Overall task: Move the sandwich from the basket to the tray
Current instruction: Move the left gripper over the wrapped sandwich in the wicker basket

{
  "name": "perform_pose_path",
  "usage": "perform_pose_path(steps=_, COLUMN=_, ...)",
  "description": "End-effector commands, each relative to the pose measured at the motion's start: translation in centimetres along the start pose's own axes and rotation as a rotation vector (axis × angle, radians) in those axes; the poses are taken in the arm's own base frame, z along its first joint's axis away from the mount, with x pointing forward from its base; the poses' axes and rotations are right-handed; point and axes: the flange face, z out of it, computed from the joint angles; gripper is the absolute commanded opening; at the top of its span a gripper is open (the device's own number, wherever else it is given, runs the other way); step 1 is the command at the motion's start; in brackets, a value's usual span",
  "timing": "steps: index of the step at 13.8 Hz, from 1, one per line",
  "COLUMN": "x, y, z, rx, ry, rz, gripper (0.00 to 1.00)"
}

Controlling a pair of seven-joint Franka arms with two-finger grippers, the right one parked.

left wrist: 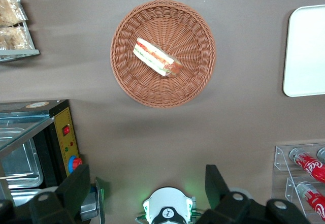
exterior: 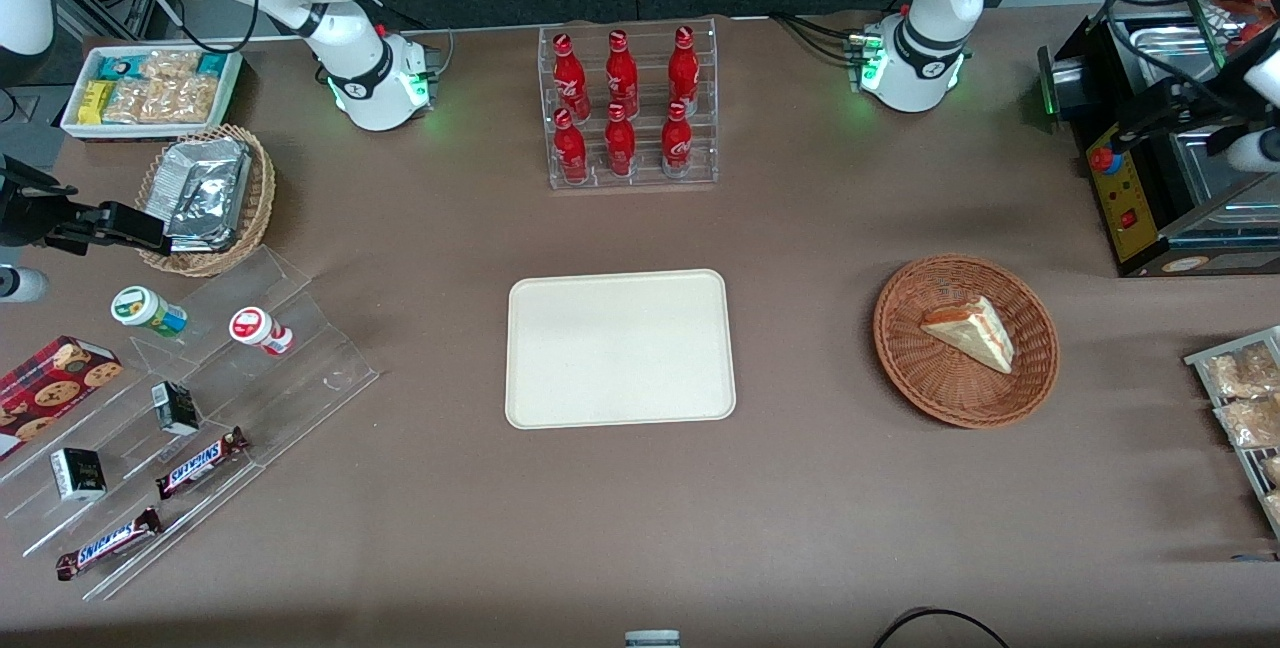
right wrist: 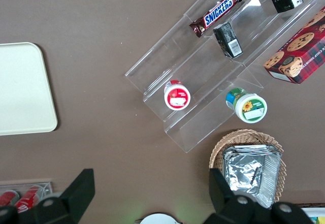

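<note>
Your end effector (left wrist: pixel 147 193) spread wide, holding nothing, high above the worktop (exterior: pixel 800 508), sandwich (exterior: pixel 970 331) in the basket (exterior: pixel 905 368) near the working arm's end, tray (exterior: pixel 620 348) mid-worktop, bare brown surface between them, bottle rack (exterior: pixel 630 108) farther from the camera.

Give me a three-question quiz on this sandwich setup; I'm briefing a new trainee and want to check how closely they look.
1. True or false: the sandwich already lies on the tray.
2. How many red bottles stand in the clear rack? A) four B) six C) eight
3. Fill in: the left arm's end effector hangs high above the table with its fingers ____.

Key
1. False: it lies in the basket, and the tray holds nothing.
2. B: six, in two rows of three.
3. Open: spread wide, holding nothing, with the basket in its wrist view.
</note>
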Motion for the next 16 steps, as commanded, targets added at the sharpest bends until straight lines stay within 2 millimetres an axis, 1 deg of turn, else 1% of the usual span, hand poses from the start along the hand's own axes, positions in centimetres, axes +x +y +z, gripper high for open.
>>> perform_pose_path(steps=1, x=0.2, y=0.1, z=0.1, rx=0.016, ry=0.005, rz=-0.019, gripper=1.0)
perform_pose_path(steps=3, x=1.0, y=0.0, z=1.0, rx=0.018, ry=-0.015, rz=-0.043, gripper=1.0)
perform_pose_path(steps=4, x=2.0, y=0.0, z=2.2, rx=0.019, ry=-0.034, rz=-0.083, gripper=1.0)
perform_pose_path(steps=5, x=3.0, y=-0.2, z=3.5, rx=0.02, ry=-0.055, rz=-0.163, gripper=1.0)
perform_pose_path(steps=6, x=3.7, y=-0.4, z=4.3, rx=0.019, ry=-0.049, rz=-0.23, gripper=1.0)
perform_pose_path(steps=8, x=5.2, y=-0.9, z=7.2, rx=0.008, ry=-0.032, rz=-0.458, gripper=1.0)
perform_pose_path(steps=9, x=5.7, y=-0.9, z=9.6, rx=0.012, ry=-0.031, rz=-0.565, gripper=1.0)
perform_pose_path(steps=10, x=5.7, y=-0.9, z=11.7, rx=0.02, ry=-0.04, rz=-0.647, gripper=1.0)
perform_pose_path(steps=12, x=5.7, y=-1.0, z=15.2, rx=0.005, ry=-0.009, rz=-0.72, gripper=1.0)
perform_pose_path(steps=14, x=6.2, y=-1.0, z=17.5, rx=-0.024, ry=0.056, rz=-0.923, gripper=1.0)
perform_pose_path(steps=15, x=6.5, y=-1.0, z=19.0, rx=-0.038, ry=0.079, rz=-1.001, gripper=1.0)
perform_pose_path(steps=16, x=6.5, y=-0.9, z=20.4, rx=-0.045, ry=0.091, rz=-1.033, gripper=1.0)
